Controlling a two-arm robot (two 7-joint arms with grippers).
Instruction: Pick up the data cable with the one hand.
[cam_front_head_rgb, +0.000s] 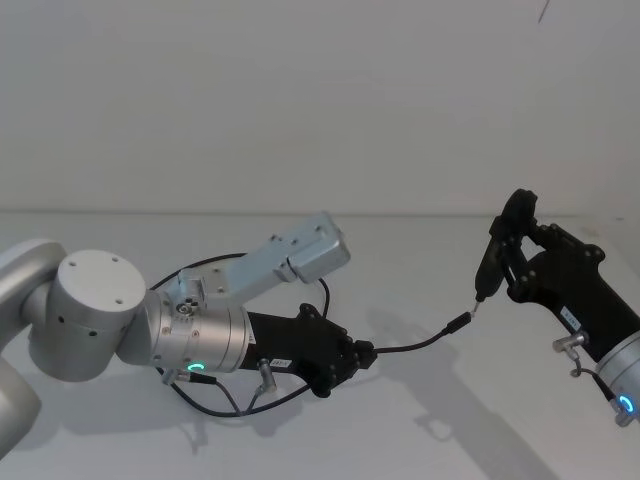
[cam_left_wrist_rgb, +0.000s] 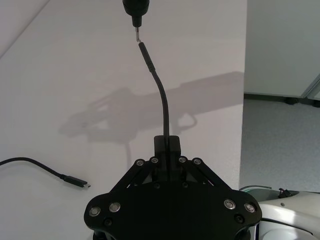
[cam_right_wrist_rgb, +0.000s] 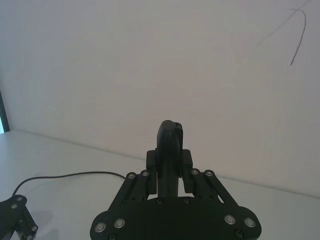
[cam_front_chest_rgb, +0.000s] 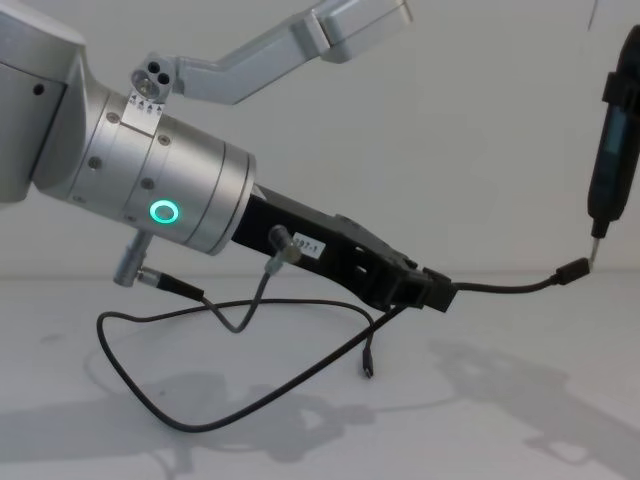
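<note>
Over table (cam_front_head_rgb: 320, 440): left gripper (cam_front_head_rgb: 366, 353) clamps data cable (cam_front_head_rgb: 415, 346), right gripper (cam_front_head_rgb: 520, 228) tool (cam_front_head_rgb: 491, 266).

The white tabletop (cam_front_head_rgb: 420, 430) is plain and matte and meets a pale wall (cam_front_head_rgb: 300, 100) along its far edge. A slack length of the black data cable (cam_left_wrist_rgb: 50, 169) lies curved on it, and its small plug (cam_left_wrist_rgb: 75, 181) seems to rest flat there.

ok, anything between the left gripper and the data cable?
Nothing visible. The left gripper is shut on the data cable near one end; its plug pokes out toward the pointed tool in the right gripper, and the rest loops on the table.
</note>
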